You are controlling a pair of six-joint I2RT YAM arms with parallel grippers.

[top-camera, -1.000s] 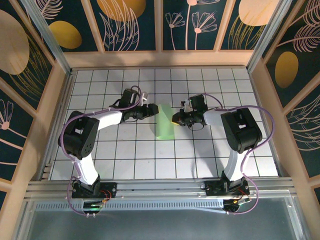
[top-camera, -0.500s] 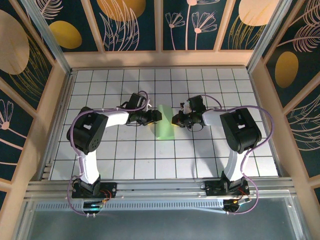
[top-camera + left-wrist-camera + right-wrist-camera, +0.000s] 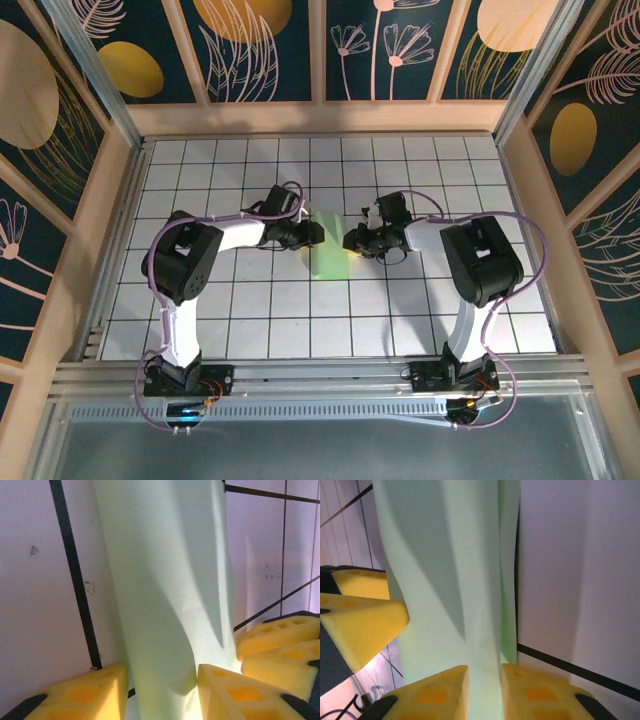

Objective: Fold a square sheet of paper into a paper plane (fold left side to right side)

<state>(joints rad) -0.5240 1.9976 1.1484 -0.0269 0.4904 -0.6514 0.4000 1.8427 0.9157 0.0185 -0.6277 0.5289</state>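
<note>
Folded sheet of paper lies central on the surface, between the claws: left claw straddles it, grip indeterminate; right claw slightly parted over it.

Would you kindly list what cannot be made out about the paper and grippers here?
- Top view: the paper's side edges, partly hidden beneath the left gripper and right gripper.
- Left wrist view: the paper's far end, cut off by the top edge.
- Both wrist views: whether either gripper pinches the paper; the bottom edge cuts that off.
</note>
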